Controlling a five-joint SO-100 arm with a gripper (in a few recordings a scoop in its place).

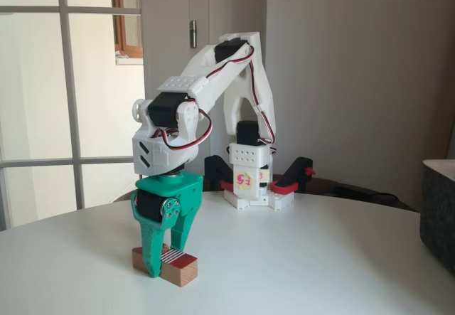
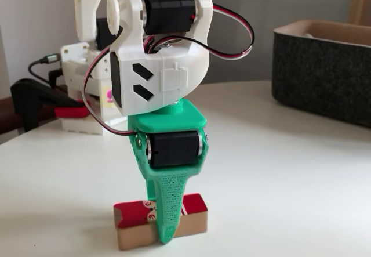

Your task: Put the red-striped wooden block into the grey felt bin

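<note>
- We see the green gripper (image 1: 166, 262) pointing straight down at the near part of the white table (image 1: 320, 258), its fingers reaching down on either side of the red-striped wooden block (image 1: 181, 264).
- The block lies flat on the table; in one fixed view a finger (image 1: 152, 254) stands in front of its left part and the other behind the striped patch.
- In the other fixed view the block (image 2: 194, 213) sits at the bottom edge, with one green finger (image 2: 167, 210) crossing its front face down to the table.
- The fingers straddle the block closely, but we cannot tell whether they press on it or merely stand beside it.
- The white arm (image 1: 213, 87) arches up behind the gripper from its base (image 1: 252, 187) at the far side of the table, red and black wires looping along it.
- The grey felt bin (image 2: 324, 77) stands on the table well apart from the block, at the right in both fixed views; in one its side just enters at the right edge (image 1: 439, 212).
- Between block and bin we see bare tabletop.
- A window (image 1: 64, 94) fills the left background of one fixed view.
</note>
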